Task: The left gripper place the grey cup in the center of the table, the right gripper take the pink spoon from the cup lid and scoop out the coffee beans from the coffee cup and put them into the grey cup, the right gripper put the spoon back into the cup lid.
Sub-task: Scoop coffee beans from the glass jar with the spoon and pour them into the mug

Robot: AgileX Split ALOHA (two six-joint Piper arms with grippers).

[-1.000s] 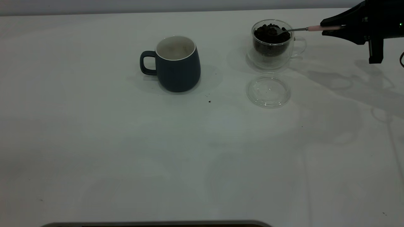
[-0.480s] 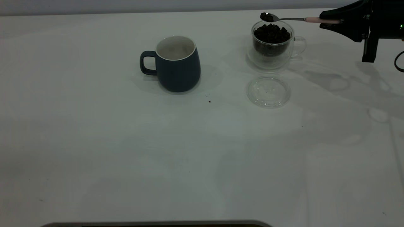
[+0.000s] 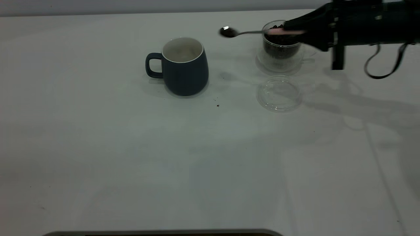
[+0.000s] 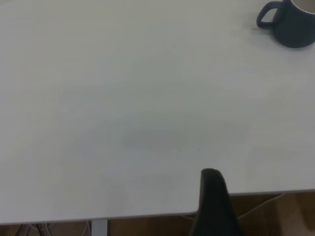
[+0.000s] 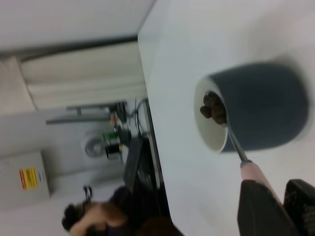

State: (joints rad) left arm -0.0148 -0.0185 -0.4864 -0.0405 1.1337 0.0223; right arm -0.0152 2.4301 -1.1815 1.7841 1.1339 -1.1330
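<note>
The grey cup (image 3: 185,65) stands upright on the table (image 3: 164,157), handle to the left; it also shows in the left wrist view (image 4: 295,22) and the right wrist view (image 5: 261,105). My right gripper (image 3: 288,31) is shut on the pink spoon (image 3: 249,32) and holds it level in the air, its bowl between the grey cup and the coffee cup (image 3: 282,46). The spoon (image 5: 234,142) carries coffee beans (image 5: 212,108). More beans (image 3: 279,41) fill the coffee cup, partly hidden by the gripper (image 5: 273,189). The cup lid (image 3: 279,93) lies bare in front of it. My left gripper (image 4: 214,196) is parked over the table's edge.
A few dark specks (image 3: 218,105) lie on the table right of the grey cup. A black cable (image 3: 382,65) hangs from the right arm. A dark rounded edge (image 3: 164,232) runs along the table's near side.
My right gripper lifted the spoon with beans out of the coffee cup and carried it left toward the grey cup. The cups and lid have not moved.
</note>
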